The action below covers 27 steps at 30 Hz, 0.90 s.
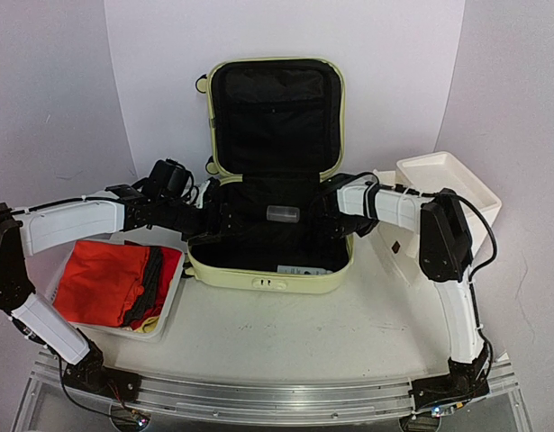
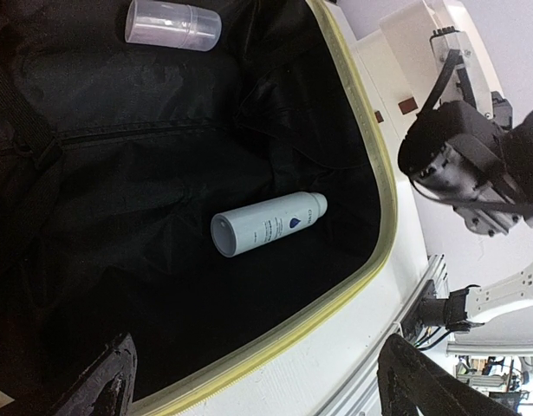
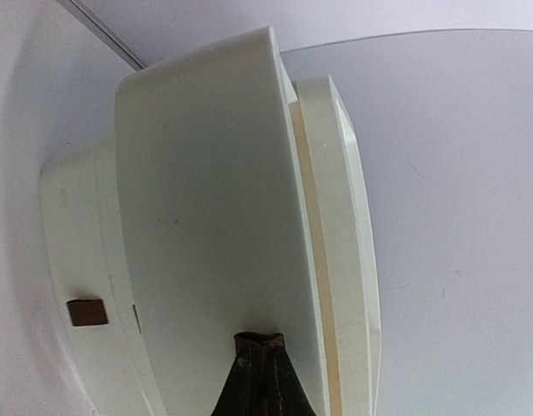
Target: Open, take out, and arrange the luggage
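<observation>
**Top external view.** The luggage [image 1: 267, 281], a pale yellow-green hard-shell suitcase with black fabric lining, lies at the middle of the table. It is open, with the lid standing upright at the back and the base facing up. A clear plastic cylindrical container [image 1: 283, 214] rests in the base near the hinge. The left arm [image 1: 74, 225] reaches into the base from the left side. The right arm [image 1: 398, 209] extends across the right rim. A white mesh basket [image 1: 173, 292] holding orange-red cloth sits just left of the suitcase. A white drawer box [image 1: 448, 175] sits just right of it.

**Left wrist view.** The left gripper [image 2: 262, 381] is spread wide and holds nothing. It looks down into the lined base. A white cylindrical spray bottle [image 2: 266, 224] lies flat on the lining, directly ahead of the gripper and well inside the yellow-green rim. The bottle's long axis runs roughly parallel to the line joining the two fingers. Closing across the narrow body therefore probably calls for a wrist turn first. The left arm is the nearer one to the bottle.

**Right wrist view.** The fingers of the right gripper [image 3: 259, 377] are pressed together, and the drawer box's brown pull tab shows between them. They point at the side wall of the white drawer box, away from the suitcase interior.
</observation>
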### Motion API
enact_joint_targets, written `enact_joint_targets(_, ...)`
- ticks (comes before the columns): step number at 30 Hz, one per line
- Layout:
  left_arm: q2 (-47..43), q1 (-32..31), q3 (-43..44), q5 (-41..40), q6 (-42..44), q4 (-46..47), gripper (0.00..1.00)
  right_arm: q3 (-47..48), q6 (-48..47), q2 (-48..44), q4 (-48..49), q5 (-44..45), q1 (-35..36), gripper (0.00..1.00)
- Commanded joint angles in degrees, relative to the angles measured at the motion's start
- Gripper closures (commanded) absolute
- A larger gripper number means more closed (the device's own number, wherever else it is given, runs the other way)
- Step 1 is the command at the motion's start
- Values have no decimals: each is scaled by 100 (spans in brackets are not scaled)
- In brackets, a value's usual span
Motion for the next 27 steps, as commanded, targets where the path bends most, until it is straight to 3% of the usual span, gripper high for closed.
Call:
enact_joint_targets(1, -261, 9, -33, 6, 33, 160, 2, 459, -65, 185, -486, -429, 481, 100)
enact_joint_targets(3, -274, 7, -50, -7, 33, 161, 2, 624, -100, 220, -486, -584, 615, 100)
enact_joint_targets(7, -261, 8, -52, -20, 37, 160, 2, 931, -363, 187, -350, -1039, 788, 85)
enact_joint_targets(11, -187, 8, -11, -29, 50, 163, 2, 931, -1461, -319, 832, -2317, 862, 47)
enact_joint_targets(13, -176, 9, 13, -41, 63, 160, 2, 880, -1911, -731, 1483, -3134, 876, 34)
enact_joint_targets(19, -216, 16, 111, -246, 154, 48, 2, 984, -2893, -904, 2977, -5170, 869, 17)
enact_joint_targets(24, -246, 17, 248, -633, 232, -267, 1, 2275, -2908, 89, 3125, -5775, 835, 3)
enact_joint_targets(27, -277, 17, 284, -962, 240, -439, 1, 3154, -2684, 784, 3199, -6114, 765, 2)
